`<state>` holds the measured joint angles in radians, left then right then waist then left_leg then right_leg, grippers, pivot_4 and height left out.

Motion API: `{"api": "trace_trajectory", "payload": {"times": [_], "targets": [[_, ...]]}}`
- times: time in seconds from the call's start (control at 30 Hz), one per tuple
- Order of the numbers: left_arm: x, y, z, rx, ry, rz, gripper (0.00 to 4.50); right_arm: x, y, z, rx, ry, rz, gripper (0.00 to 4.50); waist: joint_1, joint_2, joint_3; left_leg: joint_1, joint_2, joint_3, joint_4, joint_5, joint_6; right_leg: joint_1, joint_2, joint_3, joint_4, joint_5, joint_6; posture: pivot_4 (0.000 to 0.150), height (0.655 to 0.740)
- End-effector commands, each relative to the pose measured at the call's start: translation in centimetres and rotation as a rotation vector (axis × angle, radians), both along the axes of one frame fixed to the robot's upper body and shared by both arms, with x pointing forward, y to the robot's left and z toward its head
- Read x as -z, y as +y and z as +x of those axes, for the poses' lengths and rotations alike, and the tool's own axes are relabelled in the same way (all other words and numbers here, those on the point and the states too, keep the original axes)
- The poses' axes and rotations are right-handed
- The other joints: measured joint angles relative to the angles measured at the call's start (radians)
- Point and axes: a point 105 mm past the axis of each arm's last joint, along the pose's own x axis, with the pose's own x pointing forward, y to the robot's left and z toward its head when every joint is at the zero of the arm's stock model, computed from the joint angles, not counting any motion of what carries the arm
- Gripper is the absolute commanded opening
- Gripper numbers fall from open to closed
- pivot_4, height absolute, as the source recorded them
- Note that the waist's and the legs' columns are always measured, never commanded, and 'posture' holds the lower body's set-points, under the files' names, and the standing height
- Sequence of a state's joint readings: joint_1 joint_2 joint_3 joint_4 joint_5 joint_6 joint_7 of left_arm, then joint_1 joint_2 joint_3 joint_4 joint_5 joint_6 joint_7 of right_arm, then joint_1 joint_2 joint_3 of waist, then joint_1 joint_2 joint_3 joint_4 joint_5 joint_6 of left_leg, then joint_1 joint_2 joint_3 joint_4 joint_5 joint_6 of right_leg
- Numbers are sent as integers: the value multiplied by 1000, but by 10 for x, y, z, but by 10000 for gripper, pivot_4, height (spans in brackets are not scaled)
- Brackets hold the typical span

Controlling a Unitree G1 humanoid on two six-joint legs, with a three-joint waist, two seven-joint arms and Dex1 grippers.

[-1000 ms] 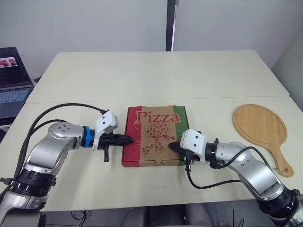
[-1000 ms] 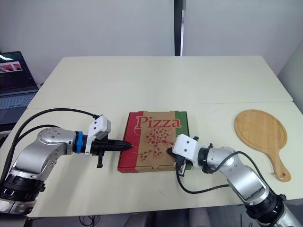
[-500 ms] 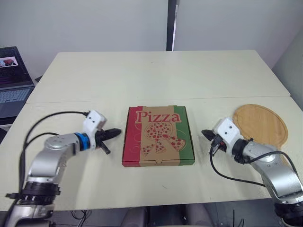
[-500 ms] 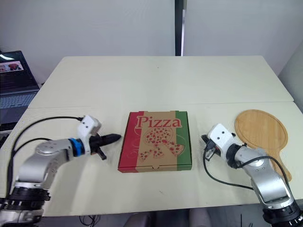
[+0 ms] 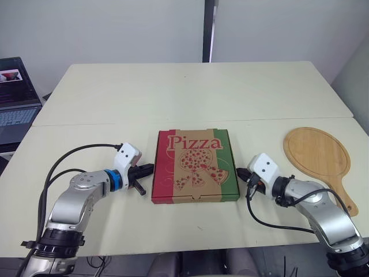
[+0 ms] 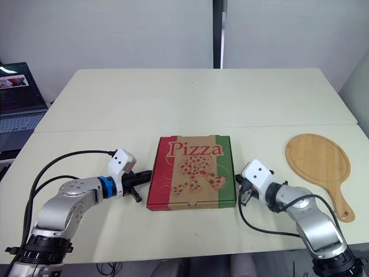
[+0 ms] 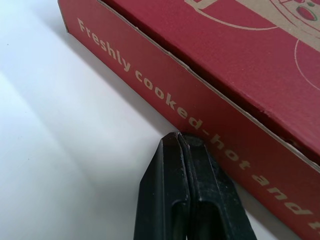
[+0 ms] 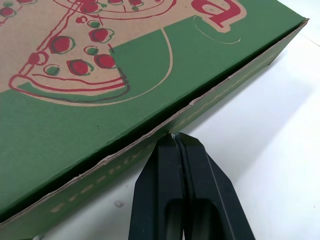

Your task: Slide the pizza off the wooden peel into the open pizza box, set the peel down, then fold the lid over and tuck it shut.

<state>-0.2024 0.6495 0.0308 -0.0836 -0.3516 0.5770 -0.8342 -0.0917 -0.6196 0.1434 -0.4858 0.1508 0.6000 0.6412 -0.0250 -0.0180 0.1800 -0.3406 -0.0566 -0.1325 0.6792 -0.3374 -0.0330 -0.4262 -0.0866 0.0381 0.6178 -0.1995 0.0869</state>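
Observation:
The pizza box [image 5: 195, 164] lies on the table with its lid down, red on its left, green on its right. My left gripper [image 5: 149, 169] is shut, its tips against the box's red left side wall [image 7: 210, 125]. On the other side, my right gripper [image 5: 240, 172] is shut too, tips touching the green right side wall [image 8: 165, 132] just under the lid's edge. The wooden peel [image 5: 316, 153] lies flat and bare at the right of the table, handle toward the front edge.
A laptop [image 5: 14, 95] sits off the table's far left. A seam [image 5: 277, 119] between two table halves runs across behind the box. The table's back half is bare.
Both grippers have moved back in against the box's sides after pulling out half a second ago. The box has shifted slightly to the right.

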Motion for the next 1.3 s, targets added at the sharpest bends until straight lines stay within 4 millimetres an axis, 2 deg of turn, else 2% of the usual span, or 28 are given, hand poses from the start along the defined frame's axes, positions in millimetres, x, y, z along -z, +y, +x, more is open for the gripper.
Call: {"api": "trace_trajectory", "payload": {"times": [0.03,0.33,0.43,0.47,0.6,0.73,0.87,0.97,1.1,1.3], "targets": [[-10,-6,5,16,-51,-18,0,-12,7,-7,-47,-30,20,580,0,0,0,0,0,0,0,0,0,0,0,0,0,0,0,1500,7400],[-7,-2,6,17,-51,-11,0,-11,11,-10,-52,-27,20,580,1,0,0,0,0,0,0,0,0,0,0,0,0,0,0,1500,7400],[-8,4,5,14,-60,4,0,-12,3,-7,-13,-47,4,580,1,0,0,0,0,0,0,0,0,0,0,0,0,0,0,1500,7400],[-10,11,5,-10,-80,16,0,-16,-4,-5,9,-59,5,580,0,0,0,0,0,0,0,0,0,0,0,0,0,0,0,1500,7400],[-26,59,1,-138,-162,66,0,-35,-47,2,128,-144,-8,580,1,0,0,0,0,0,0,0,0,0,0,0,0,0,0,1500,7400],[-30,111,-17,-296,-211,129,0,-50,-115,7,296,-234,-59,580,0,0,0,1,1,1,-2,-1,1,0,0,0,-2,0,0,1500,7400],[-19,152,-43,-501,-236,214,0,-61,-184,5,439,-284,-112,580,0,0,0,2,0,2,-2,-2,4,3,0,1,-4,0,0,1500,7400],[-12,164,-55,-585,-242,215,0,-60,-223,0,543,-286,-126,580,4,0,0,4,0,3,-2,-2,4,5,0,1,-5,0,0,1500,7400],[-6,169,-63,-663,-250,190,0,-52,-269,-10,728,-296,-114,580,10,0,0,6,1,4,-2,-2,4,7,0,1,-5,0,0,1500,7400],[-2,166,-65,-684,-249,166,0,-37,-310,-20,880,-275,-147,580,6,0,0,9,2,9,-3,-3,4,8,0,4,-5,0,0,1500,7400]]}}
